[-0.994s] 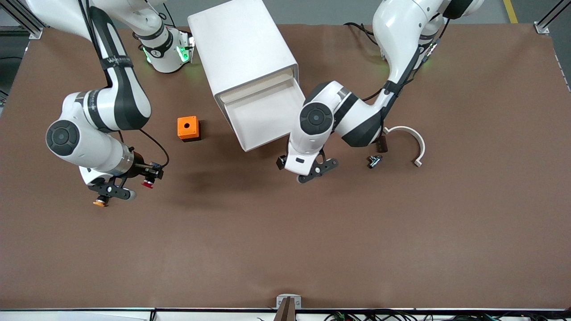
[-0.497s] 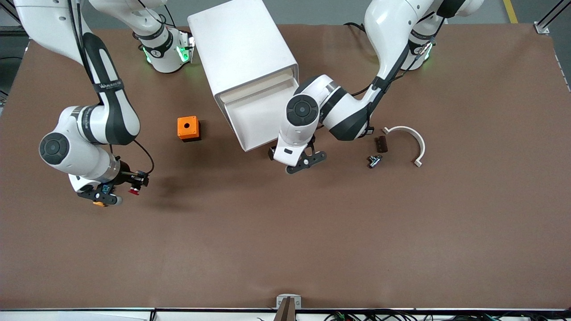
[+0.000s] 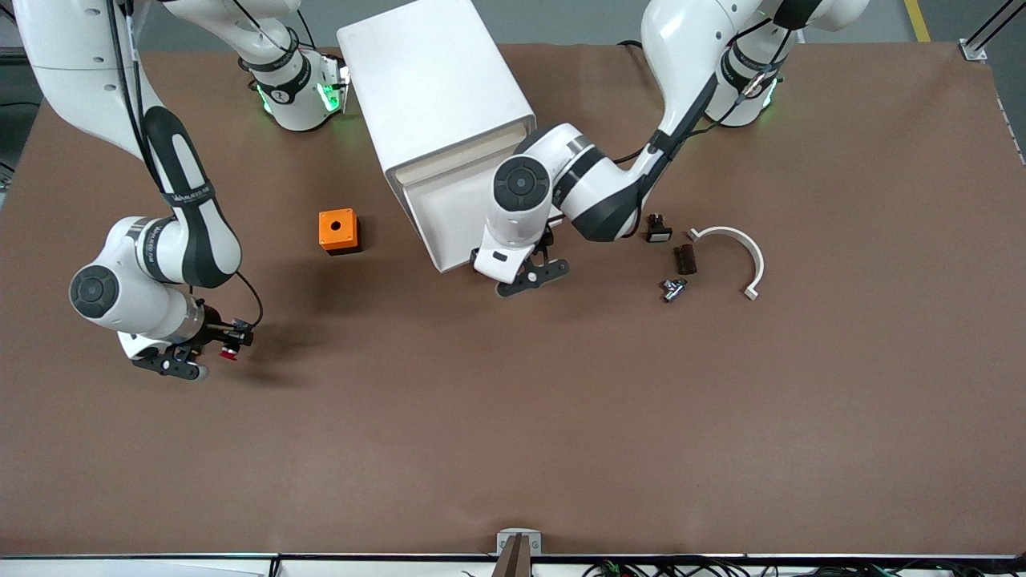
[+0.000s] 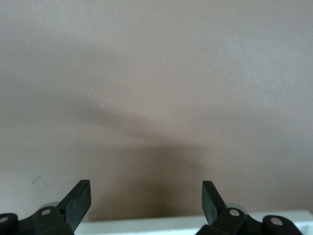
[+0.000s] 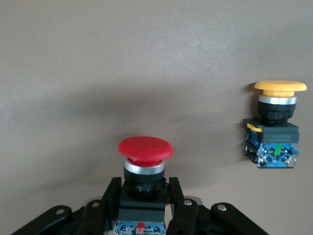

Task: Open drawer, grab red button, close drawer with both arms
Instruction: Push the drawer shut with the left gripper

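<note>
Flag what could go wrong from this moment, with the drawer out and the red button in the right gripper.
1. The right gripper pinches only the red button's black body, so it could twist or slip out.
2. A yellow button lies close by; lowering here might knock it.
3. The left gripper hangs open at the drawer's front corner. An off-centre push could skew the white cabinet rather than shut the drawer.

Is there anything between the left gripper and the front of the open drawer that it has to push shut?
Nothing visible. The left gripper, open, hangs just in front of the drawer, with only bare table under it. The right gripper holds the red button.
</note>
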